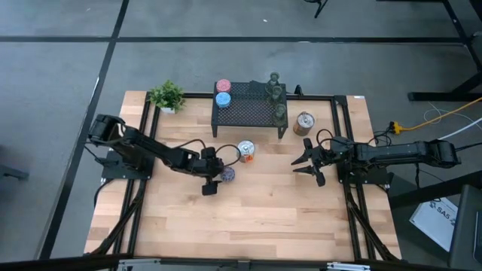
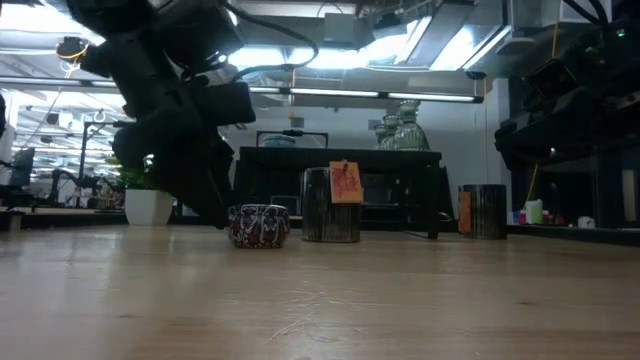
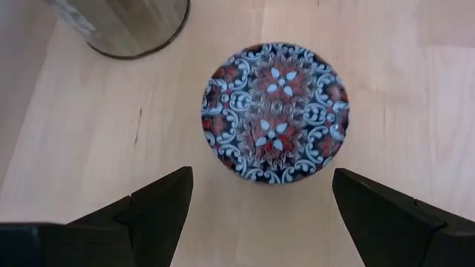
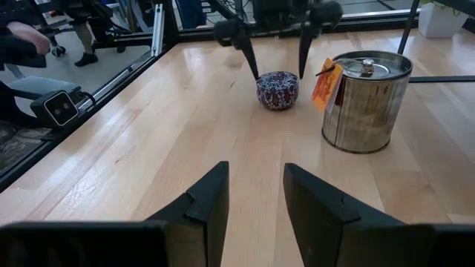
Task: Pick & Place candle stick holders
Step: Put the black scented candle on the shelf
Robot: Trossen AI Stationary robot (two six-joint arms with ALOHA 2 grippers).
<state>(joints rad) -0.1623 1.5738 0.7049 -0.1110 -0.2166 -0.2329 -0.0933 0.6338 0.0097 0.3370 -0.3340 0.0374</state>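
While upright on table, purple holder (image 3: pixel 274 111) sits between open left gripper (image 3: pixel 260 204) fingers.

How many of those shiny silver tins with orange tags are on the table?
2. One silver tin stands mid-table beside the patterned purple holder; the other silver tin stands right of the black mesh stand. None seems hidden.

You are looking at a robotics lab. A wooden worktop (image 1: pixel 248 218) in a black metal frame (image 1: pixel 135 188) stands on a grey floor (image 1: pixel 60 75) marked with dark lines. Level across the worktop, you see ceiling strip lights (image 2: pixel 400 95) and more equipment (image 2: pixel 60 180) behind. A yellow cable (image 1: pixel 422 126) trails over the floor beside the rig.
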